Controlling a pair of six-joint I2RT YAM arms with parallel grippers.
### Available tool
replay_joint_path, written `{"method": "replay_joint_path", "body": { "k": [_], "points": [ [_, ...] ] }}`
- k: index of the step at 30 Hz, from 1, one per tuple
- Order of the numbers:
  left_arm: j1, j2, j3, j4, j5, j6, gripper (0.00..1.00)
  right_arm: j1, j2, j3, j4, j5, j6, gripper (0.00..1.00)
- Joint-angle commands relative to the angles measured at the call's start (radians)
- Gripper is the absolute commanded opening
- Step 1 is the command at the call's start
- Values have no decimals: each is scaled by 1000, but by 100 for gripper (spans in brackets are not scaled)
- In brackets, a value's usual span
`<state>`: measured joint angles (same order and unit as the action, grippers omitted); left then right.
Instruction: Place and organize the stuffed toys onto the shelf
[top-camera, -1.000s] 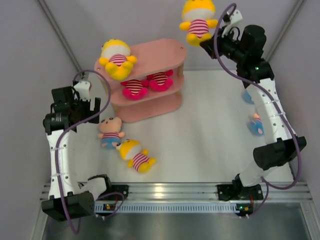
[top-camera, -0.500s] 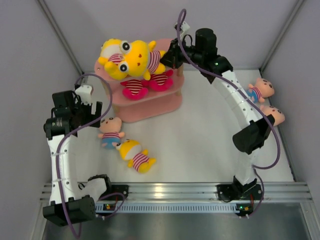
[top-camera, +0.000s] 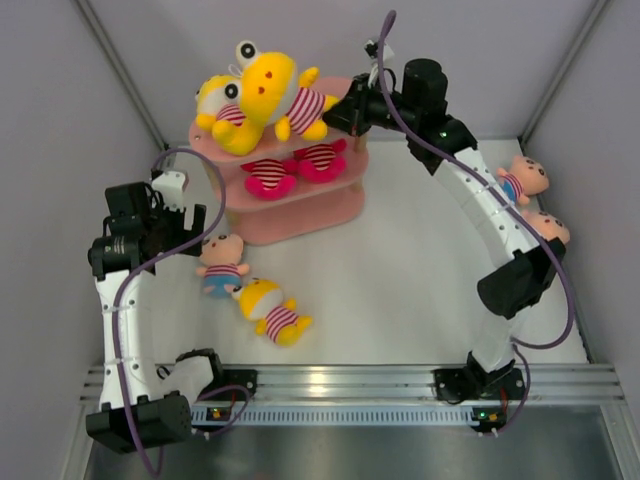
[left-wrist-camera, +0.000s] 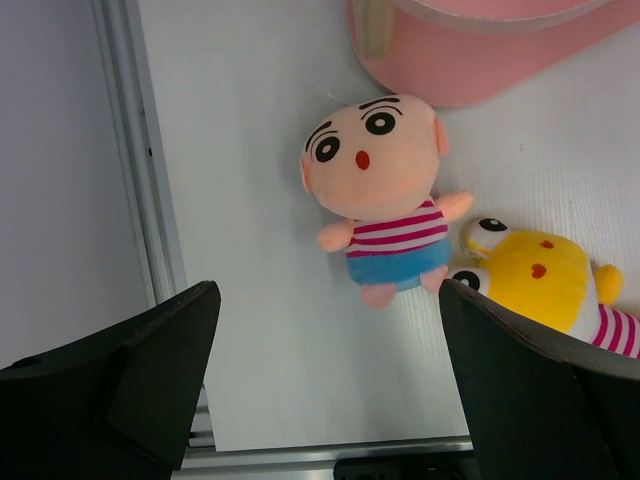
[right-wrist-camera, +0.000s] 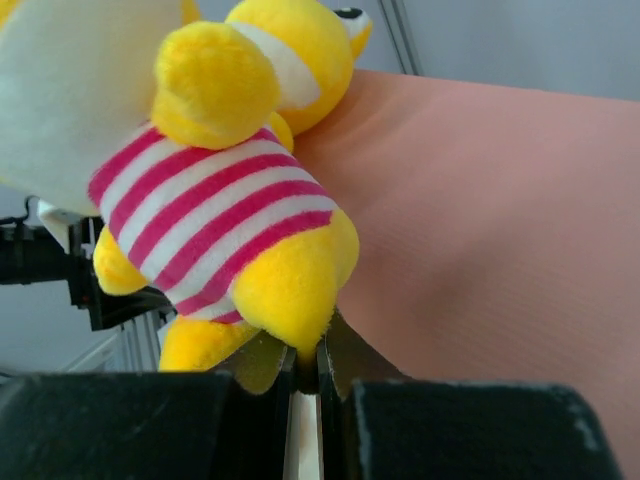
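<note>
Now swung in over the top tier of the shelf (top-camera: 310, 218), down from a spot high behind its right end a second ago. Pinched by one foot in the right gripper (top-camera: 350, 112), closed almost fully on it: the carried yellow doll (top-camera: 282, 92), not yet let go. Tilted head-up toward the left, pressed against the seated yellow doll (top-camera: 222, 118) already on that tier. Head lifted compared with half a second ago, when lying flatter across the tier. Cannot tell from the wrist view whether resting on the pink board or hanging just above.

Middle tier as before, with two striped dolls (top-camera: 270, 175) side by side. Uncovered by the swing: two peach-headed dolls (top-camera: 522, 180) near the right wall, well apart from the shelf.

No change on the left: left gripper (left-wrist-camera: 330, 345) spread wide, holding nothing, hovering over the near peach-headed doll (left-wrist-camera: 385, 200) lying face-up on the table (left-wrist-camera: 260, 300), just beside the lying yellow doll (left-wrist-camera: 545, 280).

Meaning for the task, as a judgement: placing step nearly done, only lowering and release left. Likely risk: crowding the seated yellow doll toward the left rim, or dragging the foot back out on retreat. After that, four dolls left off the shelf, nearest two within easy reach of the left side.
</note>
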<state>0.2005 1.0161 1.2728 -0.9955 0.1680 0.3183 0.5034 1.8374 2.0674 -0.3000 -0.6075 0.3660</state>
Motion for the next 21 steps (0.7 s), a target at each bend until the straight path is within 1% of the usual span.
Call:
{"method": "replay_joint_path", "body": {
  "k": [1, 6, 10, 16, 19, 21],
  "points": [
    [4, -22, 0, 14, 14, 22, 97, 6, -101, -26, 107, -14, 88, 0],
    [4, -24, 11, 11, 27, 27, 97, 6, -133, -53, 101, 124, 197, 0],
    [4, -24, 13, 12, 42, 30, 97, 27, -129, -53, 82, 193, 194, 0],
    [4, -30, 8, 12, 47, 34, 97, 46, -99, -59, 85, 244, 217, 0],
    [4, -36, 0, 12, 48, 41, 97, 60, -79, -47, 72, 230, 182, 0],
    [4, -36, -4, 14, 50, 44, 97, 73, -49, -3, 44, 200, 142, 0]
  ]
}}
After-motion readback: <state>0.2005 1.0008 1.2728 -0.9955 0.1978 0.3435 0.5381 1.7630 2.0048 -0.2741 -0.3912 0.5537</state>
